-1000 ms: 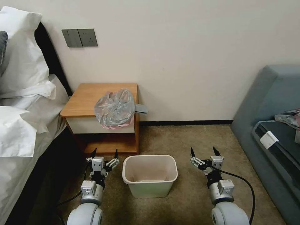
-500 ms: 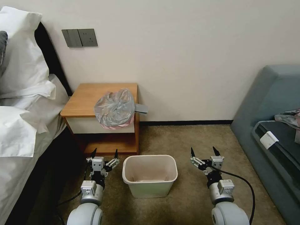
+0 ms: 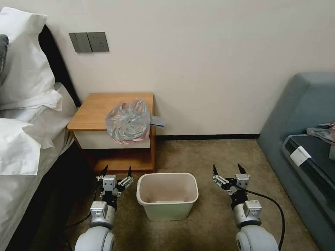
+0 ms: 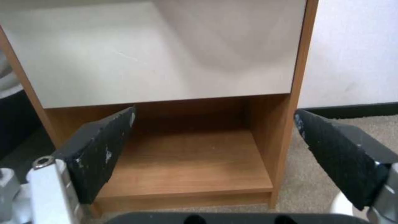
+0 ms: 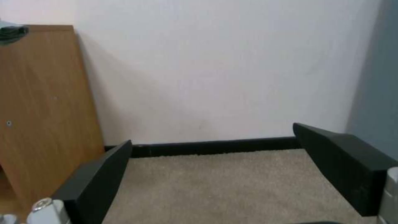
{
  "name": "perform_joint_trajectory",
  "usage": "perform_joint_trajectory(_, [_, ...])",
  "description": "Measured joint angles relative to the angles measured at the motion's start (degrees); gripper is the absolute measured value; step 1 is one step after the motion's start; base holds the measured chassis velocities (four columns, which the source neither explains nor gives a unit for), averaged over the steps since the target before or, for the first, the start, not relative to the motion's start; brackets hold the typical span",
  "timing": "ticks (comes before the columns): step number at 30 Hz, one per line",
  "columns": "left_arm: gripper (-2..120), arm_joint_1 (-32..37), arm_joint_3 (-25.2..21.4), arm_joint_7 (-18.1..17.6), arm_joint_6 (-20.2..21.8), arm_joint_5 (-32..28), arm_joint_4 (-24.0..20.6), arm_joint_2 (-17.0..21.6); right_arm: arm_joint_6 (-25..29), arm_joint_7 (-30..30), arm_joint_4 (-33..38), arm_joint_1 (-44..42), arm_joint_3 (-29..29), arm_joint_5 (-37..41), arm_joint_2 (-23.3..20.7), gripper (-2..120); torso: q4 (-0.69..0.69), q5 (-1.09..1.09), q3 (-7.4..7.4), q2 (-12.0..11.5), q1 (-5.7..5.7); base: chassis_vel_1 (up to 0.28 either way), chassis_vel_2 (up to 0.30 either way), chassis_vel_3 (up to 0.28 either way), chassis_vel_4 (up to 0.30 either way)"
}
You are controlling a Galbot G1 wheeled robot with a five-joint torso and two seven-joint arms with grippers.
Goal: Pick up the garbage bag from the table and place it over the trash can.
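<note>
Counter (image 3: pixel 101 108) sits left of centre in my head view, up against the wall, with the garbage bag (image 3: pixel 128 120) crumpled on its front right corner and hanging over the drawer front. Trash can (image 3: pixel 167 195) is on the carpet at lower centre, just in front of it. My left tool (image 3: pixel 117 171) is down at lower left beside the can, fingers spread; right tool (image 3: pixel 226 169) is at lower right, also spread, nothing in either.
</note>
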Motion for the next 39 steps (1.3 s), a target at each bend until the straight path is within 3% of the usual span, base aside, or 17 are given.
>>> perform_joint_trajectory(19, [98,-0.3,-0.1,-0.1,-0.7,-0.3,0.0,0.2,1.6,0.1,0.6,-0.7,-0.2,-0.9,0.4,100,0.01,0.0,0.0,0.0,0.0,0.0,0.0,0.0,0.0])
perform_joint_trajectory(20, [96,-0.5,-0.3,-0.3,-1.4,-0.5,0.1,0.4,2.7,0.2,1.0,-1.2,-0.4,-1.6,0.7,100,0.01,-0.01,0.0,0.0,0.0,0.0,0.0,0.0,0.0])
perform_joint_trajectory(22, [99,-2.7,-1.7,-1.8,-7.0,-2.5,0.5,2.0,8.9,1.1,3.7,-3.8,-1.3,-5.3,2.6,100,0.0,0.0,0.0,0.0,0.0,0.0,0.0,0.0,0.0])
perform_joint_trajectory(26, [99,-4.5,-2.8,-3.0,-11.8,-4.1,0.9,3.4,13.9,1.9,5.8,-5.8,-2.1,-8.3,4.0,100,0.0,-0.01,0.0,0.0,0.0,0.0,0.0,0.0,0.0])
perform_joint_trajectory(29, [99,-7.1,-4.4,-4.8,-18.6,-6.6,1.4,5.3,18.6,2.9,8.6,-7.9,-3.3,-12.0,6.1,100,0.0,-0.03,0.0,0.0,0.0,0.0,0.0,0.0,0.0])
perform_joint_trajectory(32, [99,-8.2,-4.5,-5.5,-20.9,-9.4,1.5,6.7,18.8,3.1,8.6,-7.7,-3.4,-11.8,6.2,100,0.0,0.01,0.0,0.0,0.0,0.0,0.0,0.0,0.0])
perform_joint_trajectory(39, [98,-7.2,-3.5,-6.4,-18.4,-11.5,1.0,7.6,18.2,3.0,7.2,-5.2,-3.3,-8.0,4.3,100,0.0,-0.02,0.0,0.0,0.0,0.0,0.0,0.0,0.0])
